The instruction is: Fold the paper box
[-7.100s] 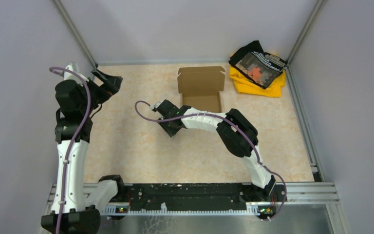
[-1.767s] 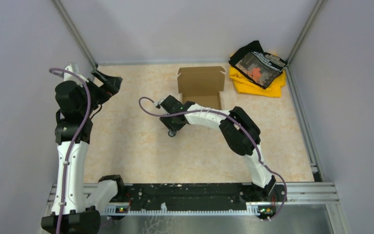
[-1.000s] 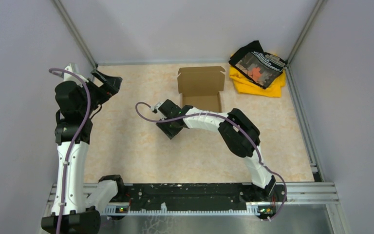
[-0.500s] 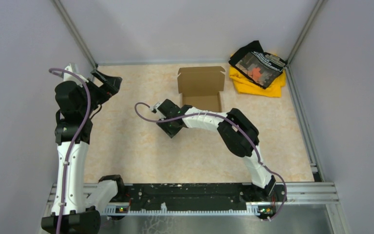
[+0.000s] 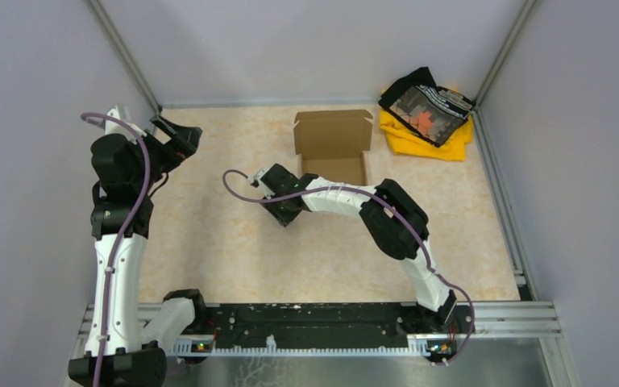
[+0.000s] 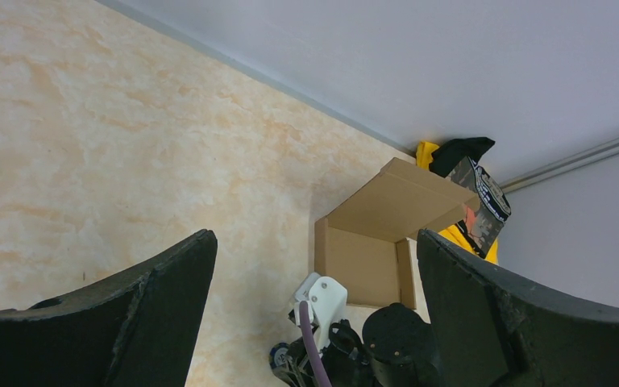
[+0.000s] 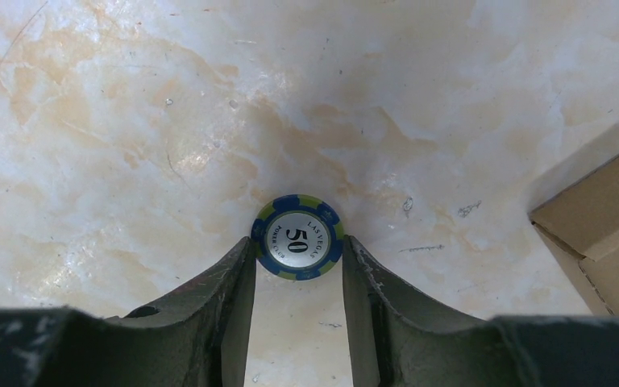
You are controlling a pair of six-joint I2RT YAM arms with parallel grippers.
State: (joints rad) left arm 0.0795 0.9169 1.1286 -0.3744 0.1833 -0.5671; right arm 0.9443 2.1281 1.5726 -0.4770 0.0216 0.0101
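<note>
The paper box [image 5: 333,145] is brown cardboard and stands at the back of the table with its lid flap upright; it also shows in the left wrist view [image 6: 368,254] and as a corner in the right wrist view [image 7: 604,234]. My right gripper [image 5: 284,211] is low over the table just left of and in front of the box. Its two fingertips [image 7: 297,250] press the opposite edges of a blue-and-green poker chip [image 7: 297,236] that lies flat on the table. My left gripper [image 5: 179,137] hangs raised at the far left, wide open and empty [image 6: 316,238].
A yellow and black cloth pile [image 5: 427,113] lies in the back right corner, right of the box. Grey walls with metal rails enclose the table on three sides. The right arm's purple cable [image 5: 238,179] loops left of its wrist.
The right gripper's fingers have drawn together onto the poker chip, and its wrist has shifted slightly. The left arm and the box have not moved.
</note>
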